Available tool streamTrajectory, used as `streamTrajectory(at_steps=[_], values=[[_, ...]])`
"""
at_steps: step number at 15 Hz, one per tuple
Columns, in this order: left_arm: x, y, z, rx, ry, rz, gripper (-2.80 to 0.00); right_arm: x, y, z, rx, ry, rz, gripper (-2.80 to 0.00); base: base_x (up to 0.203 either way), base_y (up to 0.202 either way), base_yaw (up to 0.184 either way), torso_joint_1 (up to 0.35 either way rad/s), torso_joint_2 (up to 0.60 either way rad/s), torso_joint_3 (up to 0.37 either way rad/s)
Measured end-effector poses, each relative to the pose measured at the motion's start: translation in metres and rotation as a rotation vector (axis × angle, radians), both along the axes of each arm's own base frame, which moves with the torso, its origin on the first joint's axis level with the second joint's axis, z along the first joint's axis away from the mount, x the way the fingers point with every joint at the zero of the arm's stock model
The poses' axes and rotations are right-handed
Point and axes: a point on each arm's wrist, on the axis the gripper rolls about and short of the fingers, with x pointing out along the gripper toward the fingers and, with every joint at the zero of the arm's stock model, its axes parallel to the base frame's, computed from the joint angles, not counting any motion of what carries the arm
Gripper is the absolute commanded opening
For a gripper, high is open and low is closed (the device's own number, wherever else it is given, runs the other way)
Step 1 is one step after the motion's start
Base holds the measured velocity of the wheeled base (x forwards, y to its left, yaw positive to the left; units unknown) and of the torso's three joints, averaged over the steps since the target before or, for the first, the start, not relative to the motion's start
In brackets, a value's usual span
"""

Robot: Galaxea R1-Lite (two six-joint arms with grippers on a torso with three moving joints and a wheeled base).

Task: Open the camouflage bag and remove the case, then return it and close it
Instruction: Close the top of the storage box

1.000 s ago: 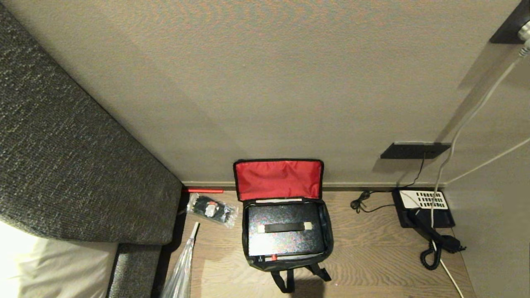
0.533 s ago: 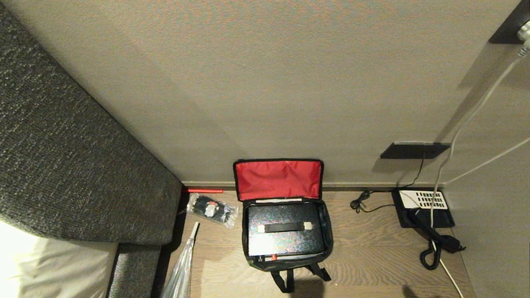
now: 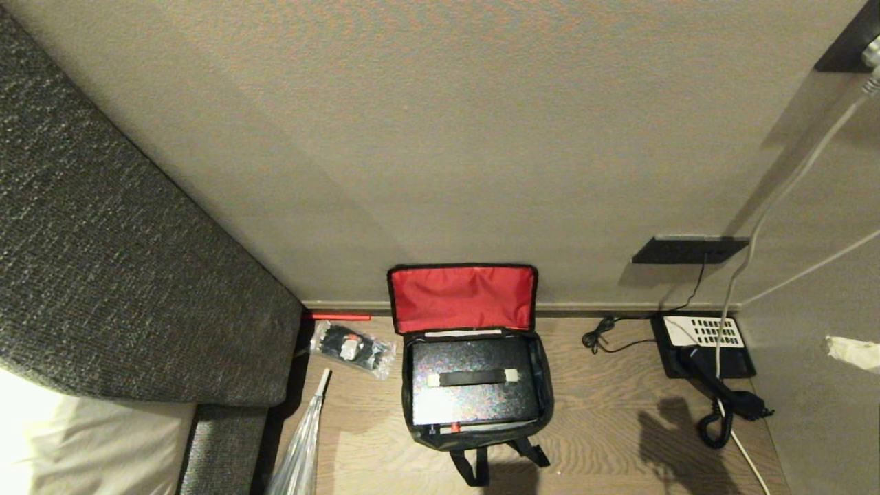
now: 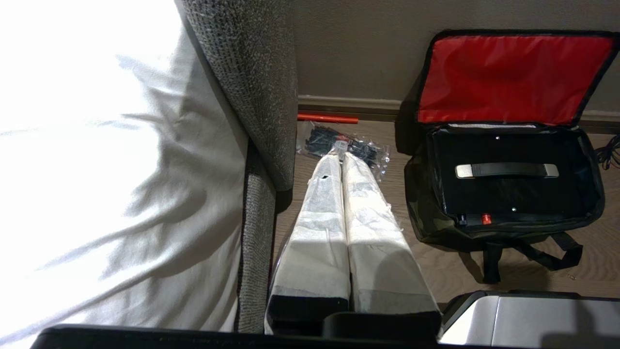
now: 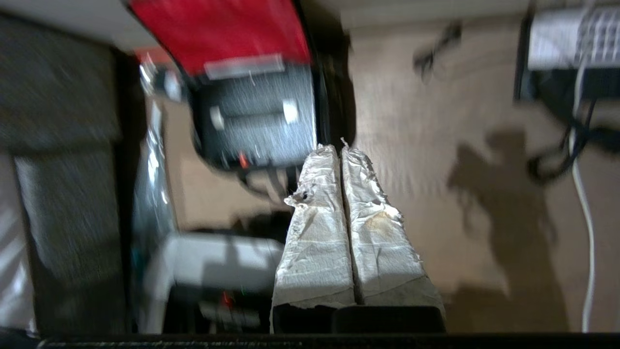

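Note:
The camouflage bag [image 3: 546, 385] stands open on the wooden floor against the wall, its red-lined lid [image 3: 462, 299] leaning back on the wall. Inside lies the black case [image 3: 471, 399], flat, with its handle [image 3: 473, 377] on top. In the left wrist view the bag [image 4: 421, 208] and the case [image 4: 508, 194] show beside my left gripper [image 4: 340, 154], which hangs shut and empty to the bag's left. My right gripper [image 3: 832, 346] enters at the right edge, above the telephone, well apart from the bag. Its wrapped fingers are shut on nothing [image 5: 337, 145].
A black telephone [image 3: 701, 344] with a coiled cord lies on the floor to the right, with cables [image 3: 605, 338] beside it. A clear packet of black items [image 3: 350, 348] and a red stick [image 3: 337, 317] lie to the left, next to a grey upholstered bed frame [image 3: 124, 275].
My right gripper has moved into the head view at the right edge, and its shadow has spread over the floor by the telephone. The bag, the case and the left arm are unmoved.

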Motion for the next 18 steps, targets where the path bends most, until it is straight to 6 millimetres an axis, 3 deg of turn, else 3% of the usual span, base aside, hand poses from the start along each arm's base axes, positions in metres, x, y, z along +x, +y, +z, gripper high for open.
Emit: streamTrajectory(at_steps=[9,18], values=[[0.000,0.000,0.000,-0.001,-0.001,0.001,-2.80,0.064,0.011,-0.041,-0.034,0.215,0.086,-2.80,0.000,0.000,0.000,0.002,0.00,-0.161],[0.000,0.000,0.000,-0.006,-0.002,0.000,-2.80,0.131,0.029,-0.060,-0.013,0.121,0.129,-2.80,0.000,0.000,0.000,0.004,0.00,-0.161]])
